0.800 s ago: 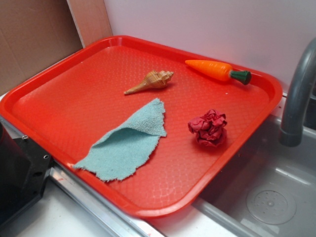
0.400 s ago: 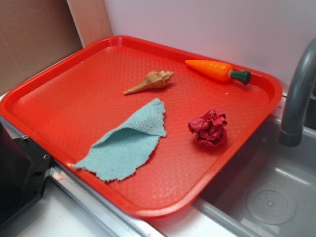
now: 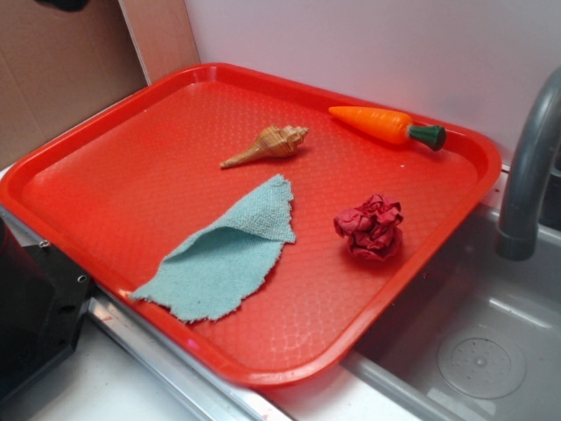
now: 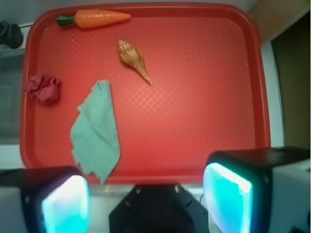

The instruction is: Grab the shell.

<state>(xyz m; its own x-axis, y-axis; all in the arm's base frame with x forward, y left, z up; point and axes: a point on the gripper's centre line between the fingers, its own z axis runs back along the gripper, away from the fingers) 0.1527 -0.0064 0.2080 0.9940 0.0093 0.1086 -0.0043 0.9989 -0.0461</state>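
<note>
Wrist view: gripper (image 4: 146,194) high over the red tray's (image 4: 252,87) near edge, jaws spread wide and empty.
Shell (image 3: 267,145) lies on the tray, well apart from the gripper, between carrot (image 3: 386,124) and teal cloth (image 3: 223,254).

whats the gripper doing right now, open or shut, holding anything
Gripper: open and empty, fingers spread wide, high above the near edge of the tray; the shell lies untouched on it.
</note>
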